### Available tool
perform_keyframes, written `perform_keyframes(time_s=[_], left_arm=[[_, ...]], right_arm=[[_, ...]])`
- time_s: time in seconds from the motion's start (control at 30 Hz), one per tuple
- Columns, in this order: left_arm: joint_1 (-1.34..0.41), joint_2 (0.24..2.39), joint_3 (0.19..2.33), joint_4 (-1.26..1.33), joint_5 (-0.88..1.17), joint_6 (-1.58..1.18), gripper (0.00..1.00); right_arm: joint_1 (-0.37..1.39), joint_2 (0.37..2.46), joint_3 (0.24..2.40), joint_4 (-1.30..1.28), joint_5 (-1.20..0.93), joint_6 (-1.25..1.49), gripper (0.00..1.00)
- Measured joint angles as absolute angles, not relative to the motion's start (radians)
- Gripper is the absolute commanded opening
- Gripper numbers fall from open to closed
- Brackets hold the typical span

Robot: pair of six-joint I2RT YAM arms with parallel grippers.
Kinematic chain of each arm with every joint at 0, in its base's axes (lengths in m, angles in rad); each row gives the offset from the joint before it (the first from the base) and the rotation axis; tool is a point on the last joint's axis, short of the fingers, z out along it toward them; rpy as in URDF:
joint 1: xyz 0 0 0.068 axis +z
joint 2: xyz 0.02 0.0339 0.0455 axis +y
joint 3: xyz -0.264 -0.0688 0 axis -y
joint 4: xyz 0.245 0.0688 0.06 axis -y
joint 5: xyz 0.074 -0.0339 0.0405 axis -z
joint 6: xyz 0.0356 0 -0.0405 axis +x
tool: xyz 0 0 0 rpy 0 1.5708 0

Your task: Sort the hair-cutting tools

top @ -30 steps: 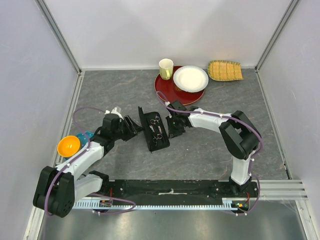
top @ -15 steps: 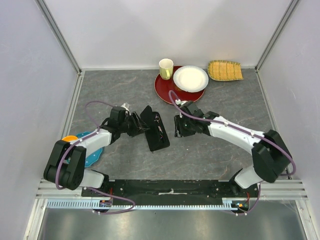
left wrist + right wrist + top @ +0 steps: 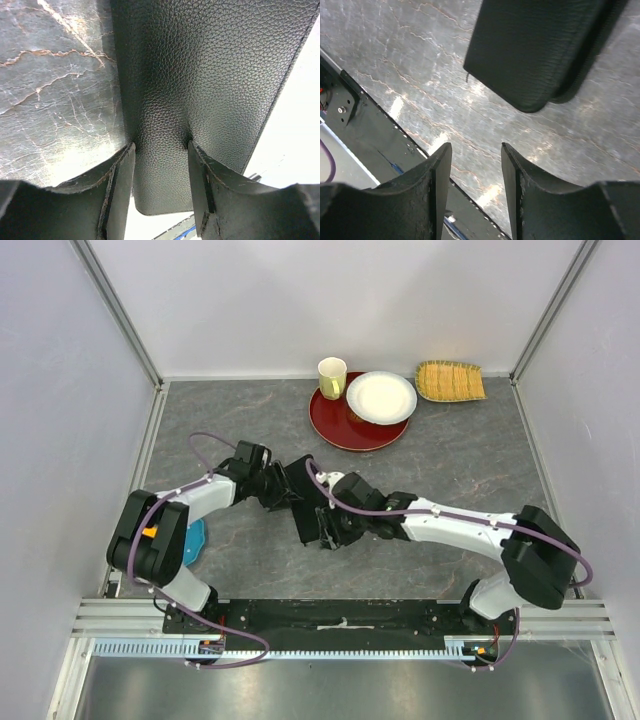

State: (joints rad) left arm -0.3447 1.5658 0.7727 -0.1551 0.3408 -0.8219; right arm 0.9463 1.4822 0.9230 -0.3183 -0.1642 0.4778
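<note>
The black case lies at mid-table with its leather cover folded over. The hair-cutting tools are hidden from every view. My left gripper reaches in from the left. In the left wrist view it stands open, both fingertips pressed against the grained cover, whose rounded corner shows between the fingers. My right gripper hovers at the case's near end. In the right wrist view it is open with only bare table between its fingers, and the case's corner lies just ahead.
A red tray at the back carries a white plate and a pale cup. A woven basket sits to its right. A blue dish peeks out beside the left arm. The black base rail runs along the near edge.
The left gripper moved right, tipping the case's cover over the scissors that showed inside before. The right gripper opened and swung down-left to the case's near end.
</note>
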Motion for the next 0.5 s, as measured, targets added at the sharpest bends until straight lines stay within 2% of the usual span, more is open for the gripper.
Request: perform_keyframes(time_s=[0.27, 0.5], left_arm=[[-0.36, 1.625, 0.865, -0.282, 0.311, -0.786, 0.52], [-0.363, 1.645, 0.876, -0.314, 0.289, -0.759, 0.52]], right_arm=[[1.077, 1.671, 1.012, -0.246, -0.04, 0.593, 0.47], [1.089, 1.792, 1.032, -0.188, 0.018, 0.705, 0.43]])
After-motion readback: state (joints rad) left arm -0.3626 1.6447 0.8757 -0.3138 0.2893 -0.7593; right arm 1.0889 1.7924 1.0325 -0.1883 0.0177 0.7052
